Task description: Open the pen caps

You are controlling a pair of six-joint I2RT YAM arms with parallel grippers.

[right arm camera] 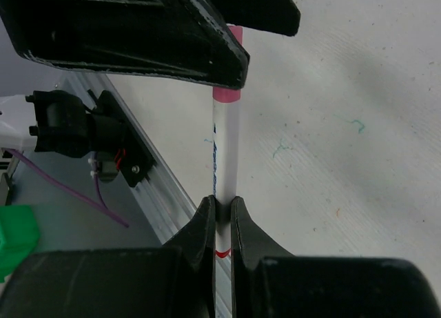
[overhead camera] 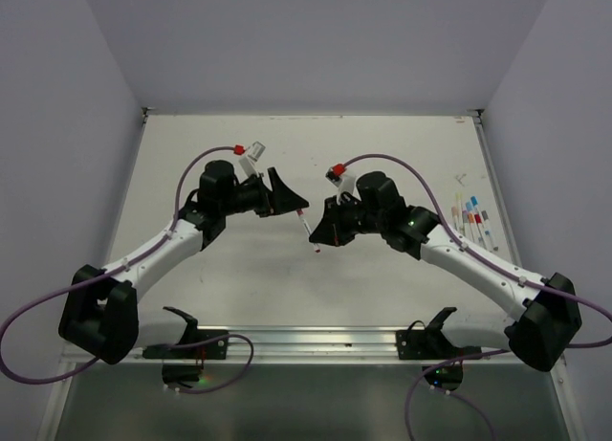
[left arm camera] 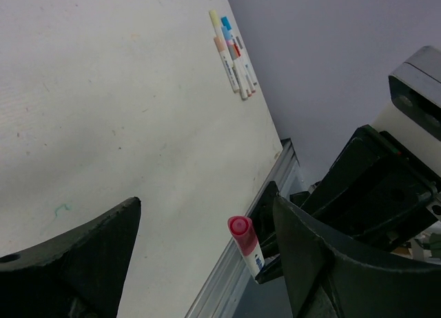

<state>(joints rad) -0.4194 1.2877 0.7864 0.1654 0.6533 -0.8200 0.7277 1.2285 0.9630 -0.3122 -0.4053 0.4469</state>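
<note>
One pen (right arm camera: 226, 145) is held in the air over the middle of the table (overhead camera: 239, 288), well apart from every edge. The right gripper (right arm camera: 222, 202) is closed tight on the white barrel, toward the end away from the cap (left arm camera: 241, 234). The left gripper (left arm camera: 207, 207) is spread wide, with a finger placed to either side of the pink cap. The cap is seen nearer one finger, and no contact can be made out.

The pen is judged light, thin and stiff. Its plastic looks smooth and is likely slippery, so a twist in the grip is to be expected if the pull is off-axis. The cap is short and probably snapped on. It is best taken squarely across its middle and drawn straight along the barrel.

The tabletop is white and matt, marked with faint ink squiggles (right arm camera: 355, 125). More pens (overhead camera: 473, 216) are laid in a row by the right edge, about halfway along it. A metal rail (overhead camera: 306, 341) is fixed along the near edge. Plain pale walls (overhead camera: 57, 125) are set round the left, far and right edges.
</note>
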